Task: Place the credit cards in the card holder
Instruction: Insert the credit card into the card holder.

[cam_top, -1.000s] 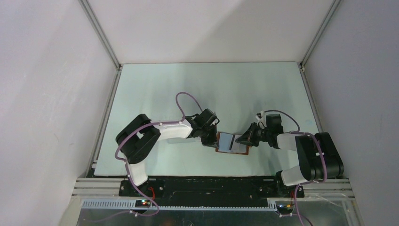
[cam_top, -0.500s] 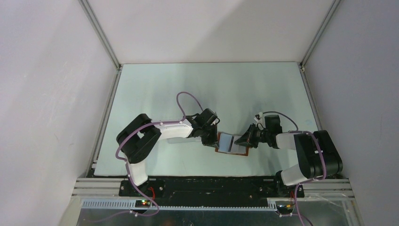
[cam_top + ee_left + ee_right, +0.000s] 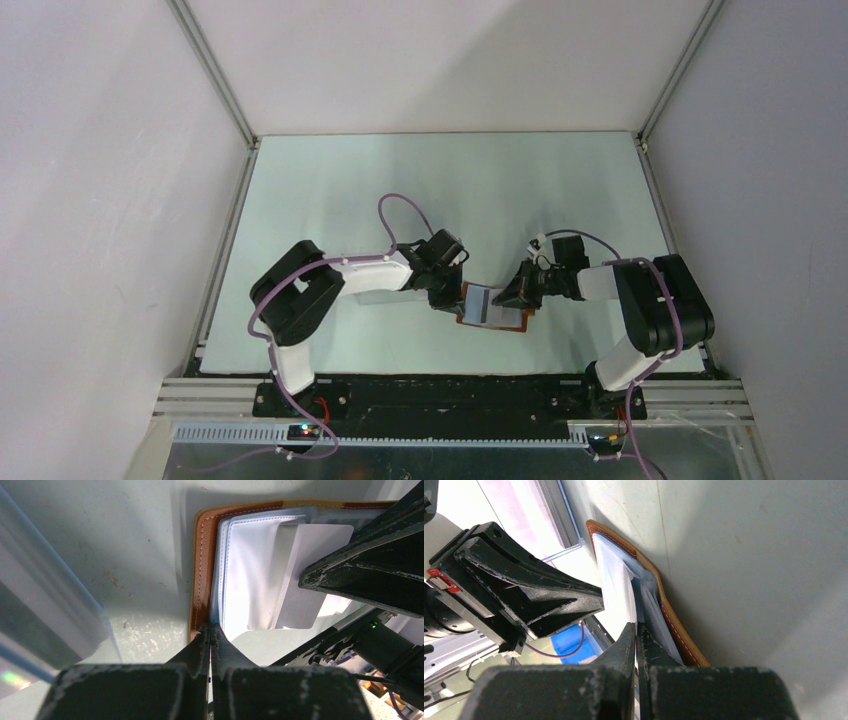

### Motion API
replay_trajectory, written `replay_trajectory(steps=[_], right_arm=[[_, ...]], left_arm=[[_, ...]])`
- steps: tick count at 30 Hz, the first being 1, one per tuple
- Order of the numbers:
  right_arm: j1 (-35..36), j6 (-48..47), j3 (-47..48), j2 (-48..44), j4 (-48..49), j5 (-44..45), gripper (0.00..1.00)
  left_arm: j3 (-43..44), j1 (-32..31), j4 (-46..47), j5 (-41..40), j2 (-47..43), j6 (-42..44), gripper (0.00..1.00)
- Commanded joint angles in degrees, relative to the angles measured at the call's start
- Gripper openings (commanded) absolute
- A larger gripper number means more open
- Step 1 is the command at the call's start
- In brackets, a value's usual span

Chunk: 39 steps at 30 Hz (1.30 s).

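The tan-brown leather card holder (image 3: pixel 202 570) is pinched by its edge in the left gripper (image 3: pixel 210 632); a thin pale plastic card (image 3: pixel 618 597), seemingly at its pocket, is clamped in the right gripper (image 3: pixel 637 630).

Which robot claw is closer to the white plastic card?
Right. The right gripper is pinching the thin white plastic card over the pale pockets of the tan-brown leather wallet. The left gripper is clamped on the wallet's opposite edge, apart from the card.

No legible text or numbers — none on card holder (image 3: pixel 202 572), none on credit card (image 3: pixel 312 565)
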Motion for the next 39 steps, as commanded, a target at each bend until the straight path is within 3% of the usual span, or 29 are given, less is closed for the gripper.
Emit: replay_trajectory(steps=[1,8,12,16,20,31,34,39], right_arm=[[2.77,-2.06,1.9,1.72,-4.04,2.65,0.0],[5.89,-2.17,3.19,1.13,-5.61,6.18,0.05],[6.33,-3.8,4.89,-1.76,-12.77,8.96,0.2],[6.93,-6.54,8.6,-4.74,-20.99,12.88,0.43],[8.35,-7.86,11.89,-5.89,-25.46,15.85,0.56],[11.84,-5.78,15.75,0.57,-25.68,16.98,0.58],[13.44,-5.02,17.44,3.69,-25.28,15.37,0.47],[14.71,-3.61,20.36,6.63,-25.32,13.66,0.43]], left_arm=[[0.53,-0.14,-0.99,-0.9,3.56,2.31,0.0],[0.61,-0.14,-1.58,-0.71,2.71,2.37,0.0],[0.78,-0.12,-1.63,-0.54,1.77,1.65,0.0],[1.06,-0.22,-1.74,-0.49,0.58,0.87,0.0],[1.74,-0.12,-1.86,0.0,0.42,0.65,0.0],[2.47,-0.61,-2.02,1.11,0.67,0.43,0.0],[2.78,-0.79,-1.98,1.19,0.64,0.39,0.0],[3.05,-1.14,-2.12,1.33,0.25,0.55,0.0]])
